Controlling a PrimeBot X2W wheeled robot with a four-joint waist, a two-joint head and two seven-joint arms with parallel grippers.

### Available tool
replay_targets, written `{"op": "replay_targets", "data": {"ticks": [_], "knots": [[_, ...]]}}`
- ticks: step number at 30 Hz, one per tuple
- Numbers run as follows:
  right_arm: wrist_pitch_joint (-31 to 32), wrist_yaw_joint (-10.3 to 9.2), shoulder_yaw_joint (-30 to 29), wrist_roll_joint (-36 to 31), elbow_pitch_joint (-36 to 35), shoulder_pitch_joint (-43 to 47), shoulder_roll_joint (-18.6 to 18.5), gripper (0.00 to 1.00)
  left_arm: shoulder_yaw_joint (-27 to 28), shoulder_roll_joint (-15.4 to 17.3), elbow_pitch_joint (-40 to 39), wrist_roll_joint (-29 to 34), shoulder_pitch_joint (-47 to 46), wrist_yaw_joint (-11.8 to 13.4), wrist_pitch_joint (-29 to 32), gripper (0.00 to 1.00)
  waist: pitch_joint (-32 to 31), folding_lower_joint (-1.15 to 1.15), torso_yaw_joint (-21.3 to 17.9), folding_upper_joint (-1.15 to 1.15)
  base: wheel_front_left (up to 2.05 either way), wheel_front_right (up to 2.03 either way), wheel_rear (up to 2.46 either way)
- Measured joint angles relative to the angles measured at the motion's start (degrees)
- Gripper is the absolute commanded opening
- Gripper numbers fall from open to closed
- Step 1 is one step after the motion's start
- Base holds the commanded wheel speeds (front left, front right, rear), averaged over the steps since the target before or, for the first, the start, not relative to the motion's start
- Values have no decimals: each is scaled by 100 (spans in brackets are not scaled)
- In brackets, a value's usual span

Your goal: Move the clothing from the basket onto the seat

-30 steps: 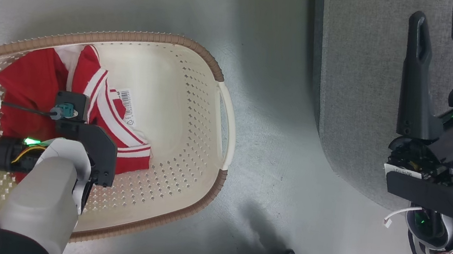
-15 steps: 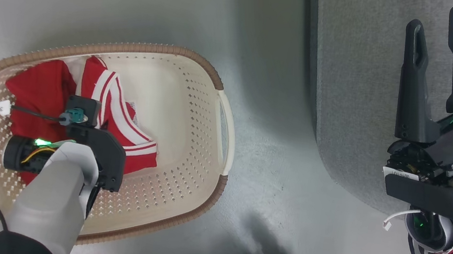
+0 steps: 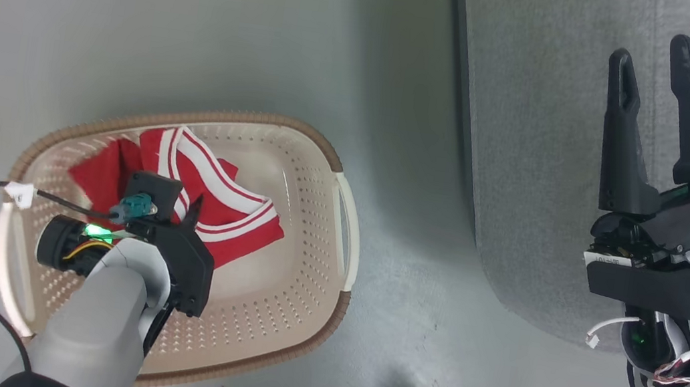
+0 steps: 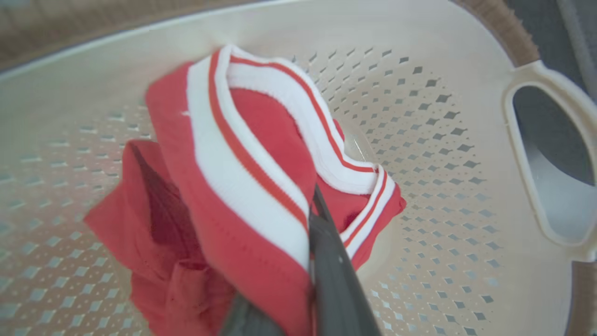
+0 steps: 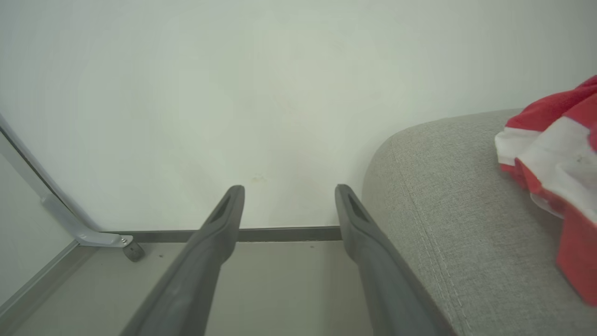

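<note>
Head view: a red white-striped garment (image 3: 229,204) is contained in the oval cream perforated plastic basket (image 3: 293,227), with the left gripper (image 3: 193,209) set upon it. Right of the basket, the right gripper (image 3: 650,49) is held released over the large grey fabric seat (image 3: 540,147).

Left wrist view: the left gripper is clenched on the garment's striped fold.

Right wrist view: a second red-and-white garment (image 5: 550,154) is seen on the seat, outside the basket.
</note>
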Motion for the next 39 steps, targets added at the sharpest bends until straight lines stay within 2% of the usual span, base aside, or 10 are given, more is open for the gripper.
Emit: {"op": "replay_targets", "data": {"ticks": [14,25,39], "knots": [[0,0,-118,68,561,325,-241,100,-293,-67,-422,-30,476,-166,-435,0,-1091,-1,334,0,0,0,0],[0,0,-37,177,860,618,-319,100,-647,-79,-1289,-368,1034,-209,-492,0,-2021,-1,652,-1,0,0,0],[1,0,112,332,1179,1363,-425,100,-520,-82,-2267,-392,1325,-216,-494,0,-3231,-2,1022,-1,0,0,0]]}}
